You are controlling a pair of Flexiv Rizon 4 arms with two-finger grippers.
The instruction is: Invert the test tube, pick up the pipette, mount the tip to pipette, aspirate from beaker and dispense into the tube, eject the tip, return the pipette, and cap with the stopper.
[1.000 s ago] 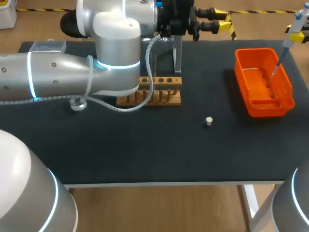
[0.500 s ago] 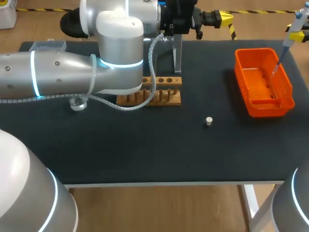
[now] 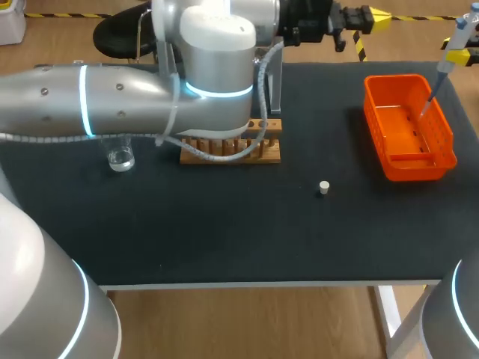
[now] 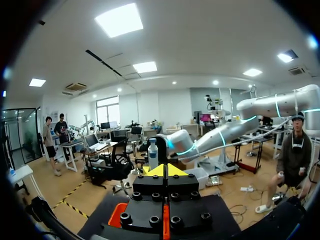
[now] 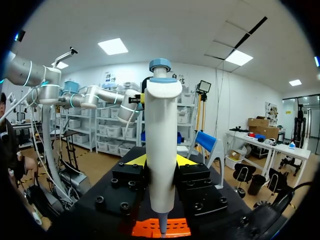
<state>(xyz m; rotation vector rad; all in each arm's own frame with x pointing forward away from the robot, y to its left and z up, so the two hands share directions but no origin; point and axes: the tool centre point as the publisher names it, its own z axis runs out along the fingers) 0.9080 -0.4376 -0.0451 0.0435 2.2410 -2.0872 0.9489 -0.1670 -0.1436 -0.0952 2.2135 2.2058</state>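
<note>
My left gripper [image 3: 376, 16] hovers past the table's far edge, behind the orange bin [image 3: 408, 131]; its yellow tips [image 4: 165, 170] are pressed together with nothing between them. At the far right my right gripper [image 3: 467, 54] is shut on the white pipette [image 3: 447, 58], whose thin tip points down into the bin. In the right wrist view the pipette [image 5: 160, 145] stands upright between the fingers of that gripper [image 5: 160, 161]. The wooden rack [image 3: 263, 149] is partly hidden under my left arm. The glass beaker [image 3: 120, 158] stands at the left. No test tube shows.
A small white stopper [image 3: 324, 188] lies on the black mat in front of the rack. A metal pipette stand [image 3: 275, 86] rises behind the rack. The bulky left arm spans the table's back left.
My left gripper closed its fingers and swung right and farther back, past the table's far edge. The arm's elbow shifted right, uncovering the beaker. The right arm kept still.
</note>
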